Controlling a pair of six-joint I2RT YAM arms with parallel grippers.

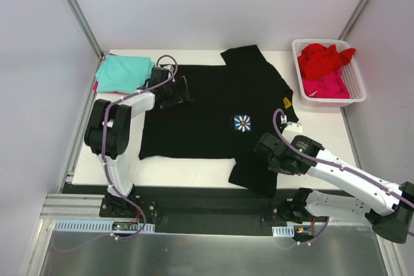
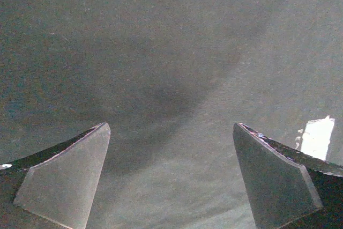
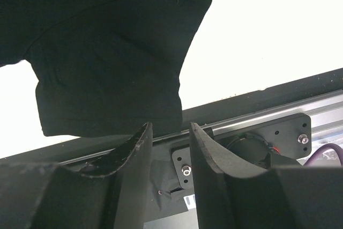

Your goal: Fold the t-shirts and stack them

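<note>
Squarely over the black t-shirt (image 1: 207,114), left fingers (image 2: 64,186) gape. Its sleeve (image 3: 107,73) lies 12 o'clock of barely parted right fingers (image 3: 131,170).

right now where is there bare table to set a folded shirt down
Widest bare table: the near strip between the black shirt and the front edge, left of the right gripper. A smaller patch lies between that shirt's sleeve and the right edge, just nearer than the basket. Crowded: the far-left corner, with the teal shirt and left gripper.
</note>
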